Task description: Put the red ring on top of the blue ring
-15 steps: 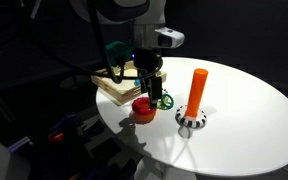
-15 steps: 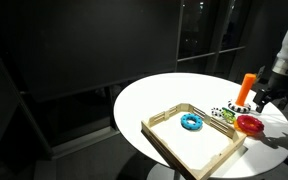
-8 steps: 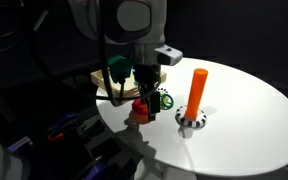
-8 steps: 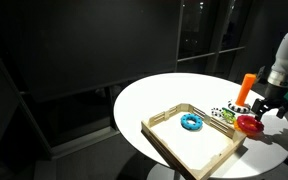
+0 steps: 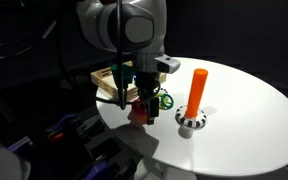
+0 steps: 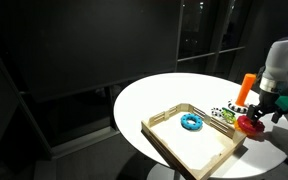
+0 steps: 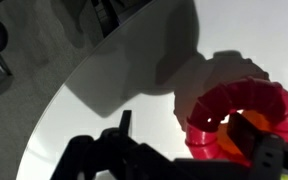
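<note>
The red ring (image 5: 140, 109) sits between my open jaws near the edge of the white round table, beside the wooden tray (image 5: 106, 86). It also shows in an exterior view (image 6: 249, 124) under the gripper (image 6: 257, 113). In the wrist view the red ring (image 7: 234, 110) fills the right side, and the gripper (image 7: 219, 147) is open around its rim. I cannot tell whether the ring touches the table. The blue ring (image 6: 191, 122) lies flat inside the tray (image 6: 162, 133). It is hidden by the arm in the exterior view that shows the tray at the back.
An orange peg (image 5: 197, 88) stands upright on a black-and-white striped ring (image 5: 190, 122), right of the gripper. A green ring (image 5: 166, 100) lies just behind the gripper. The peg (image 6: 246, 86) and striped ring (image 6: 222, 114) show outside the tray. The table edge (image 7: 59, 100) is close.
The arm has moved the gripper straight down. The red ring is now between the open jaws, at nearly the same spot.
</note>
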Tool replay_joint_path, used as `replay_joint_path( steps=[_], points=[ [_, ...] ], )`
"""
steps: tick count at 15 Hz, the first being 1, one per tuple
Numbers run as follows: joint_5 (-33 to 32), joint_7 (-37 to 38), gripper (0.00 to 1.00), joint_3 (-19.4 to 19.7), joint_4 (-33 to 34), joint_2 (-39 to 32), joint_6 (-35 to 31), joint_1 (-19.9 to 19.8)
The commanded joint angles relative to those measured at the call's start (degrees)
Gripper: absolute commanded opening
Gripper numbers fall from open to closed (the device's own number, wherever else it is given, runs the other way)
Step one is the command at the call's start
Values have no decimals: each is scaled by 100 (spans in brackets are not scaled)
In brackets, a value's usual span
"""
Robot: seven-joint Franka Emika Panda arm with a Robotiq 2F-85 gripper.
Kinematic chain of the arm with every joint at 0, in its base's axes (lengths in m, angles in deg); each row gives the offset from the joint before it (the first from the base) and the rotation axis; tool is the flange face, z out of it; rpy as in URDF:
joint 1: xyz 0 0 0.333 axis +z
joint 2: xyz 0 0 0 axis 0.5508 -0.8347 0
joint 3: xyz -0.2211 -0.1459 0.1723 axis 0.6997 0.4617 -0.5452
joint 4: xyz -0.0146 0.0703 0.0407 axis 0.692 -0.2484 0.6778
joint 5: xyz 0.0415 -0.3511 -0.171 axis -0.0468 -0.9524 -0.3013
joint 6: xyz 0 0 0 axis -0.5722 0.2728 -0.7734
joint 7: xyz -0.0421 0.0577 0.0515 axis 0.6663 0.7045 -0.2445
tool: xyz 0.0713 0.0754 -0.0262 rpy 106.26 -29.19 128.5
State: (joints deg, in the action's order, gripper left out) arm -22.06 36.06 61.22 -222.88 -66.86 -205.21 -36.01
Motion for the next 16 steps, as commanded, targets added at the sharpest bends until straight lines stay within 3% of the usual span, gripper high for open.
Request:
replay_joint_path(
  steps=[1,8,16],
  points=[
    [-154,244,66,216,193,-190,-1,252],
    [-57,326,10,339,303,52,212,451],
    [324,95,10,38,504,443,877,371]
  ],
)
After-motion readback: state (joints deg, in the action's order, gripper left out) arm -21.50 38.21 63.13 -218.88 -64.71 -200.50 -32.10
